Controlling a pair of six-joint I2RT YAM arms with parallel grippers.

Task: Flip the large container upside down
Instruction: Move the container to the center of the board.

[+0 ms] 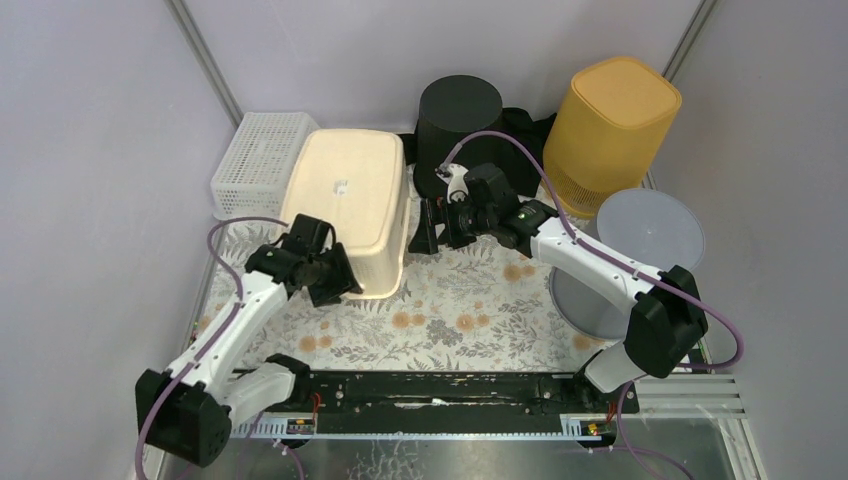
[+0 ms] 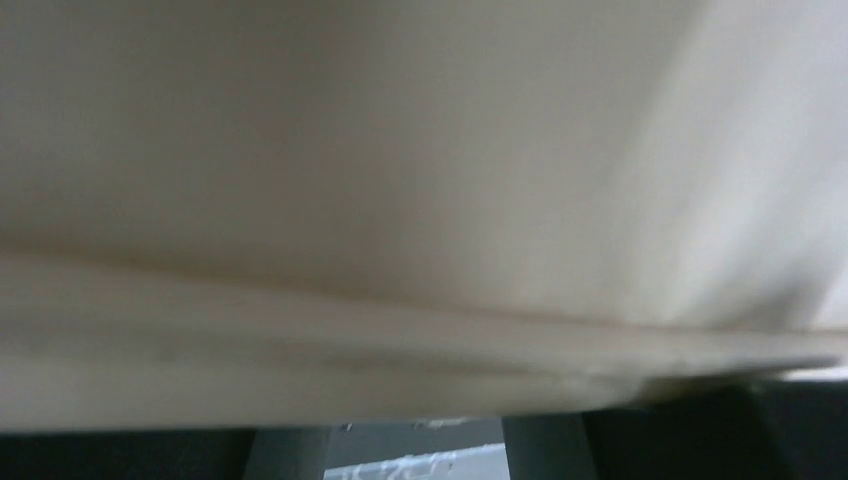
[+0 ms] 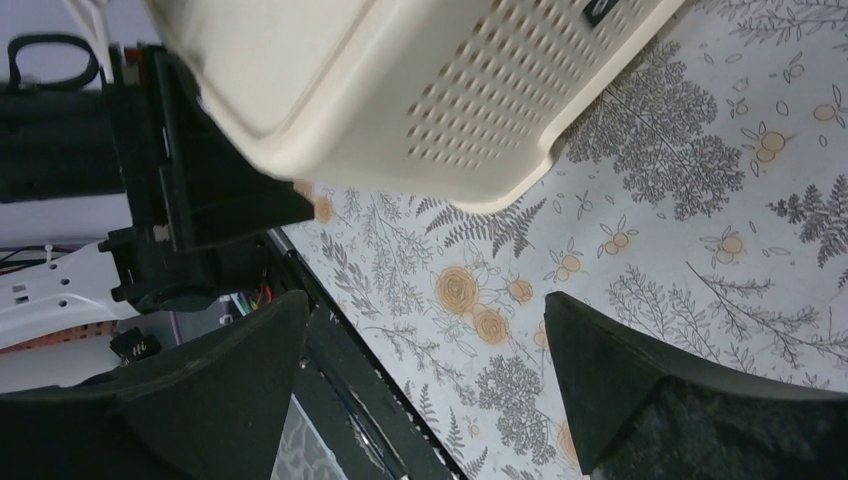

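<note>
The large cream container [image 1: 345, 200] stands on the floral cloth with its flat base facing up and its perforated walls sloping down. My left gripper [image 1: 325, 277] is at its near-left rim. In the left wrist view the cream wall [image 2: 400, 150] fills the frame and covers the fingertips; the two finger bases [image 2: 290, 455] stand well apart, so it is open. My right gripper [image 1: 432, 228] is open and empty just right of the container, pointing at it. In the right wrist view the gripper [image 3: 425, 400] hovers over the cloth, with the container [image 3: 400, 80] ahead.
A white lattice basket [image 1: 255, 160] stands behind the container at the left. A black bin [image 1: 458, 115] and a yellow bin [image 1: 610, 120] stand at the back. A translucent round tub [image 1: 650, 235] is at the right. A black rail [image 1: 430, 390] runs along the near edge.
</note>
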